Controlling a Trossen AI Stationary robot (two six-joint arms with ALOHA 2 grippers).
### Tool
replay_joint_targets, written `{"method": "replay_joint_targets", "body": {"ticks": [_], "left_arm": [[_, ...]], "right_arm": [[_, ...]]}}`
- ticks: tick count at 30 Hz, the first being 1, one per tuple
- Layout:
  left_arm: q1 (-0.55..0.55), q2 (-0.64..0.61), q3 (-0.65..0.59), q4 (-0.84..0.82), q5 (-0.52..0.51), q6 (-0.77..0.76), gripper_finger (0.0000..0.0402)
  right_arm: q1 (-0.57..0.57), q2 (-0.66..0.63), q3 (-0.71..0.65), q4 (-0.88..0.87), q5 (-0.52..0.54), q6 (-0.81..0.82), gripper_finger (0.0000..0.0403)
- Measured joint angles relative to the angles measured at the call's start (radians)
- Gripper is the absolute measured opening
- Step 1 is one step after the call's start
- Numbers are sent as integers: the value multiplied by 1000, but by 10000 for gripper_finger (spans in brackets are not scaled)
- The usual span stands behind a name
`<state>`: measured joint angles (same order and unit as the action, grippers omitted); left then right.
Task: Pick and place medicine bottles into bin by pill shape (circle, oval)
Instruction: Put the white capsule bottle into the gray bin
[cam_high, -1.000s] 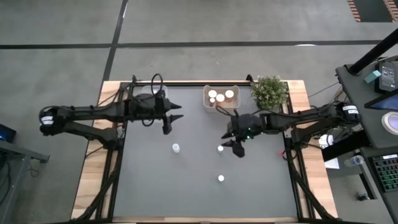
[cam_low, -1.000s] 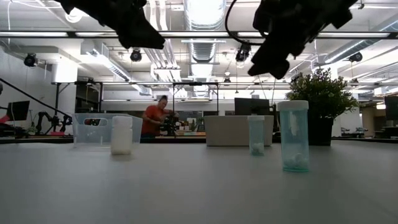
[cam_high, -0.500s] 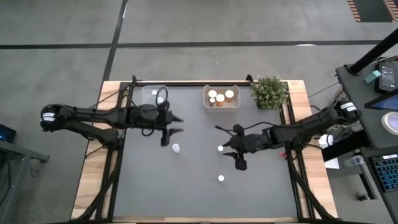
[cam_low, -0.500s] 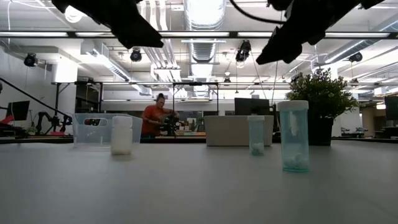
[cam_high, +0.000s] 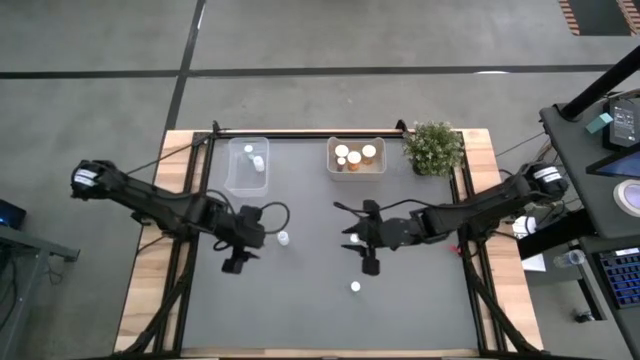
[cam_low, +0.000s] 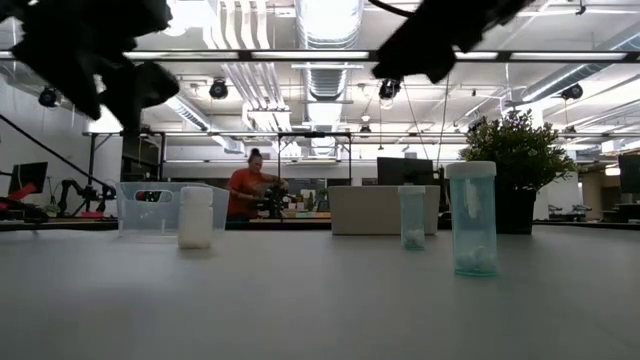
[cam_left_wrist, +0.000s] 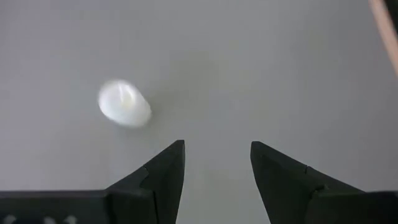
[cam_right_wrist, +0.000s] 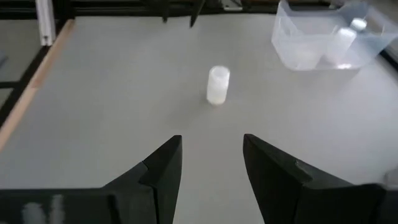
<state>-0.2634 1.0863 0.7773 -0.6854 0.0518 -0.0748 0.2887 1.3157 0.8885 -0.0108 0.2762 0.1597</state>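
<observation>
Three medicine bottles stand upright on the dark table: a small white one (cam_high: 283, 238) (cam_low: 195, 217) left of centre, a clear one (cam_high: 353, 238) (cam_low: 412, 217) at centre, and another clear one (cam_high: 355, 287) (cam_low: 472, 218) nearer the front edge. My left gripper (cam_high: 243, 258) (cam_left_wrist: 214, 168) hangs open and tipped downward, above the table just left of the white bottle (cam_left_wrist: 124, 104). My right gripper (cam_high: 362, 236) (cam_right_wrist: 211, 162) is open above the centre bottle's right side, pointing toward the table's left at the white bottle (cam_right_wrist: 217, 84). Neither holds anything.
A clear bin (cam_high: 248, 163) (cam_right_wrist: 329, 37) with two pale bottles stands at the back left. A second bin (cam_high: 356, 157) holding white-capped orange bottles stands at the back centre. A green potted plant (cam_high: 433, 147) is at the back right. A person works in the room beyond (cam_low: 245, 190).
My left gripper has swung from beside the clear bin toward the table's near edge, sinking and tipping further downward, still open. My right gripper has moved toward the near edge and a little left, staying open. The bottles have not moved.
</observation>
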Motion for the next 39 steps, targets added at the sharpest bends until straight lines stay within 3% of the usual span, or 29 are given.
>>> {"method": "replay_joint_targets", "body": {"ticks": [5, 11, 17, 23, 27, 39], "left_arm": [[-23, 27, -15, -23, -63, -22, 168], [-23, 37, -87, -14, -96, -27, 168], [-24, 23, -138, 0, -116, -49, 168], [-23, -13, -143, -8, -116, -49, 168], [-23, -59, -143, -9, -126, -45, 168], [-23, -227, -145, -15, -192, -42, 168]], "right_arm": [[-35, 131, 165, -39, 4, -96, 164], [-87, 313, 407, -221, 0, -185, 164], [-139, 482, 610, -323, -95, -259, 164], [-198, 606, 725, -329, -239, -289, 167], [-226, 677, 778, -330, -284, -291, 190], [-239, 840, 893, -286, -287, -317, 287]]}}
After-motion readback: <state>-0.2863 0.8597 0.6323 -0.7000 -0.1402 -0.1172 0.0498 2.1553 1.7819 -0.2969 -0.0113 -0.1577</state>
